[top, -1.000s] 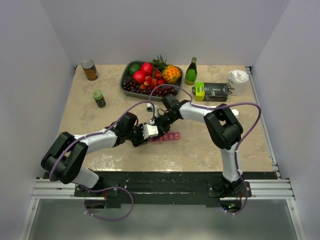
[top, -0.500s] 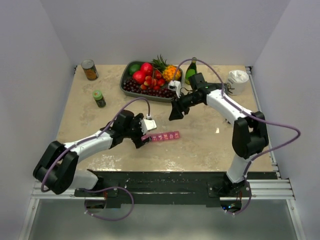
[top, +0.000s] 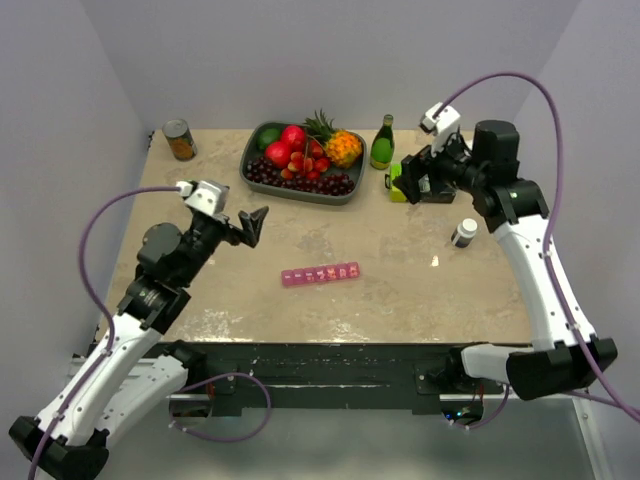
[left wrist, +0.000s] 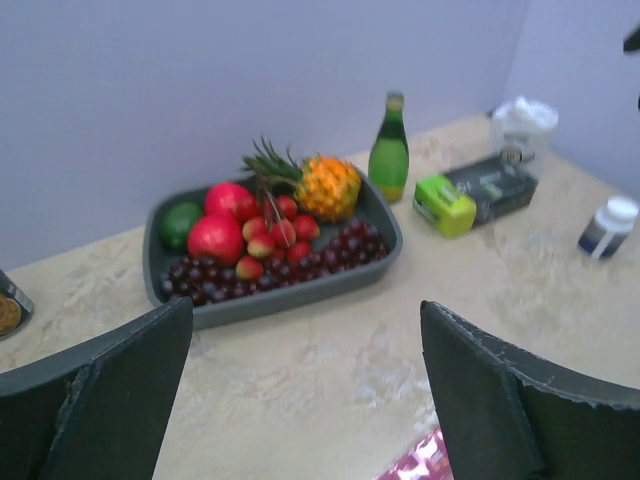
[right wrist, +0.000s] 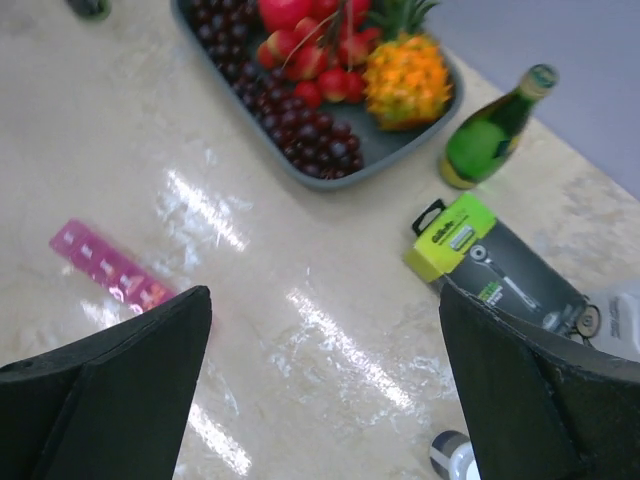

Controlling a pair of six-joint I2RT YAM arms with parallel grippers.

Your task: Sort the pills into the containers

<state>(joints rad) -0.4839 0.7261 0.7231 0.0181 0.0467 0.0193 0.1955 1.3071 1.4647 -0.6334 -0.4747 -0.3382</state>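
2 grippers up off the bench, neither touching anything. Left gripper (top: 251, 225): raised over the left half, pointing toward the middle, fingers (left wrist: 110, 400) spread wide in the wrist view, nothing held. Right gripper (top: 412, 178): high near the back right corner, above the razor pack (right wrist: 505, 280), likewise gaping fully, fingers (right wrist: 110, 390) far apart, empty.

Pink pill-organiser strip (top: 320, 274): flat on the bare bench, about midway between the left and right edges, nearer the front edge than the back. Roughly parallel to the front edge, right end tipped slightly toward the back. Well apart from both grippers. About 7 compartments in 1 row; cannot tell whether any lid is up or what sits inside. Caught also at the left of the right wrist view, and as a pink sliver at the bottom of the left wrist view.

Along the back edge, left to right: tin can (top: 180, 140) at the back left corner, grey fruit tray (left wrist: 290, 298) with pineapple, apples and grapes, green bottle (top: 382, 143) just beside the tray, white crumpled cup (left wrist: 523, 118) toward the back right corner. Green-capped jar (top: 199, 197) in front of the can, near the left edge. Small white-capped bottle (top: 464, 232) upright toward the right edge, in front of the razor pack.
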